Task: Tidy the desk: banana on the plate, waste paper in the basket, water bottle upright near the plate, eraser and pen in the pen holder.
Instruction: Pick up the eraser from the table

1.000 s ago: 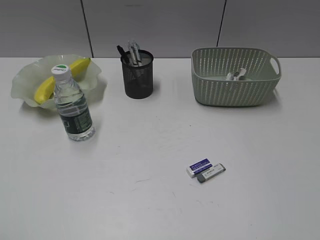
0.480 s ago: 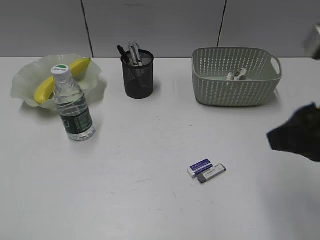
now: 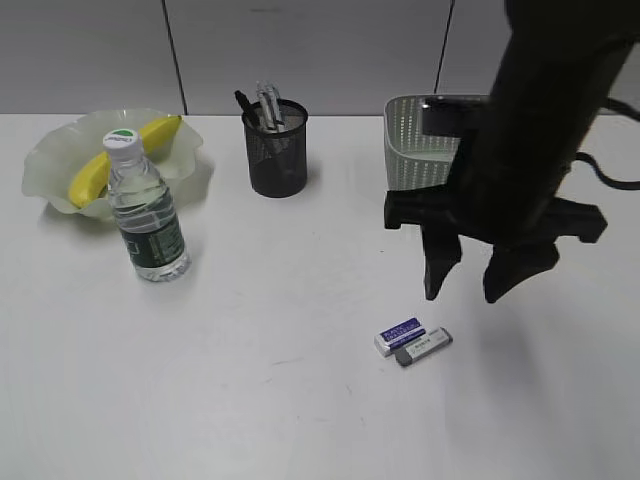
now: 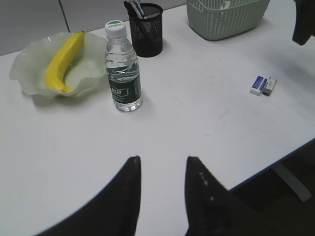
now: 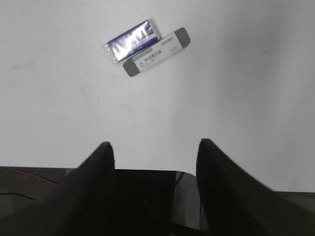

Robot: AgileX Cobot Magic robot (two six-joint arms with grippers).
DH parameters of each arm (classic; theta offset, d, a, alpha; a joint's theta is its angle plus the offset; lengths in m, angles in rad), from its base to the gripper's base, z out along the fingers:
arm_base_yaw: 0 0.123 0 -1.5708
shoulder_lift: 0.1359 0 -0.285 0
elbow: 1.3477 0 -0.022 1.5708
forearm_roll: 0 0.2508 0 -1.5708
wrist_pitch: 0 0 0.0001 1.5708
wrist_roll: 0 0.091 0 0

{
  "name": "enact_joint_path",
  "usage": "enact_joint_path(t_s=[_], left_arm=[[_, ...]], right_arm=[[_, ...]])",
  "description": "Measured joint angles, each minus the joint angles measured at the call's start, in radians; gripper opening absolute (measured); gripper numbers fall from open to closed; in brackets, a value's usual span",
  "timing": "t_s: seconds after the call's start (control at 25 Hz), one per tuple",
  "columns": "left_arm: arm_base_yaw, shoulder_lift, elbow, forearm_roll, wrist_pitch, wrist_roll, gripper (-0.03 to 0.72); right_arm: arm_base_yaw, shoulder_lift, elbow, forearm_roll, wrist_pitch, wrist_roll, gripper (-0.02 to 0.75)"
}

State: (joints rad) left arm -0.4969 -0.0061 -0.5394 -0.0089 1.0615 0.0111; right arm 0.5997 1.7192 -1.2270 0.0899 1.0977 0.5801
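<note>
Two erasers (image 3: 412,340) beside open right hand (image 3: 478,283)

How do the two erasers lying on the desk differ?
The blue-sleeved eraser has a dark blue wrapper; the grey-tipped eraser has a white label with grey ends. The blue one looks shorter and broader, the grey one longer and slimmer. Both lie flat, side by side and touching, on the desk.

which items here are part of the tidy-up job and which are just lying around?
Part of the job:
banana in the plate
water bottle, upright beside the plate
pen holder with pens in it
basket with paper inside
two erasers on the desk, below the open right gripper

Just lying about:
nothing else visible
</note>
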Motion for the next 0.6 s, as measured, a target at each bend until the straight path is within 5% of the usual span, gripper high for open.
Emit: enact_joint_path(t_s=[0.6], left_arm=[[0.000,0.000,0.000,0.000,0.000,0.000,0.230]], right_arm=[[-0.018,0.180,-0.026,0.001,-0.109,0.482,0.491]])
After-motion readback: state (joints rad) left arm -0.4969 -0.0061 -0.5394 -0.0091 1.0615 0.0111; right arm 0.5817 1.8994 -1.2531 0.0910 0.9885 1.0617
